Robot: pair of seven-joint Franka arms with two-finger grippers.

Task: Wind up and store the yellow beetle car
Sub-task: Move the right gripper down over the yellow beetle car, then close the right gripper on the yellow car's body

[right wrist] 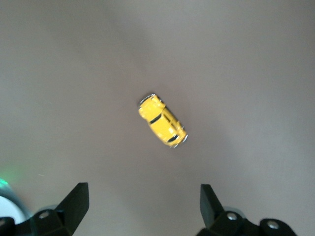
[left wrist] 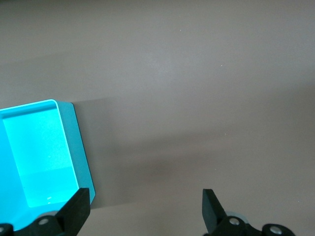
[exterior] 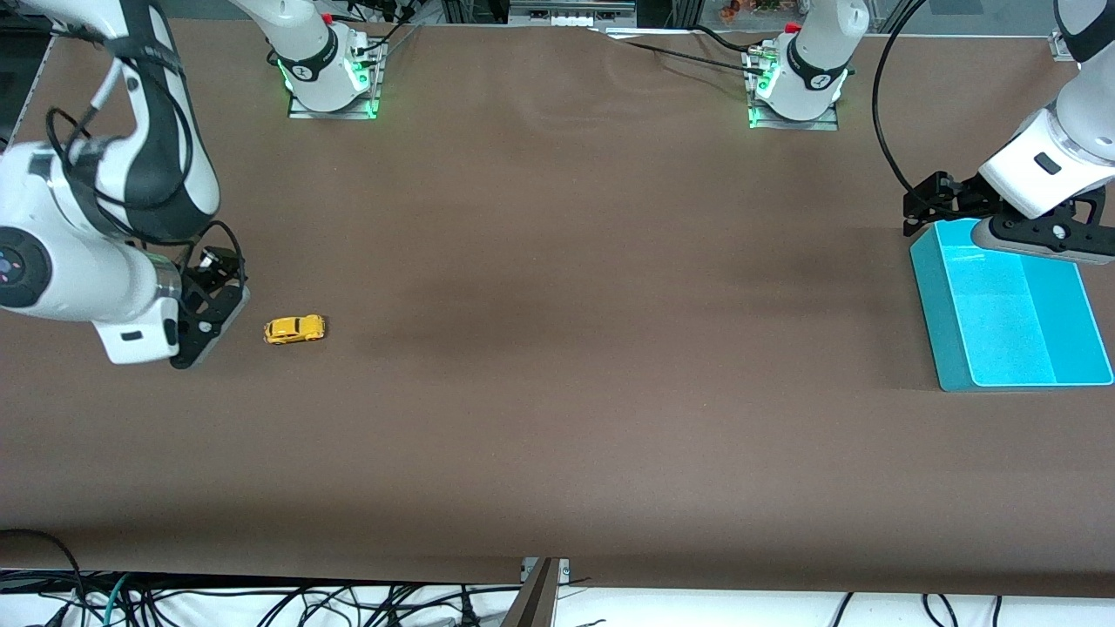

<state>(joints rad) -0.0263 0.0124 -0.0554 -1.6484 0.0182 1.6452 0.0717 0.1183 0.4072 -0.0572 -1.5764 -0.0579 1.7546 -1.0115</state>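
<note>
— Where's the yellow beetle car (exterior: 294,329)?
— On its wheels on the brown table (exterior: 557,392), at the right arm's end, beside the right gripper (right wrist: 142,209), whose jaws are spread wide, holding nothing.
— And the left gripper (left wrist: 146,211)?
— Over the teal bin (exterior: 1010,313) rim, equally wide, empty.

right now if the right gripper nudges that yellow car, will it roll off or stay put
The yellow beetle car stands on its wheels on the flat table, so a lengthwise nudge probably rolls it. It looks tiny and rigid, likely light. Its rounded body might slip between fingers.
</note>
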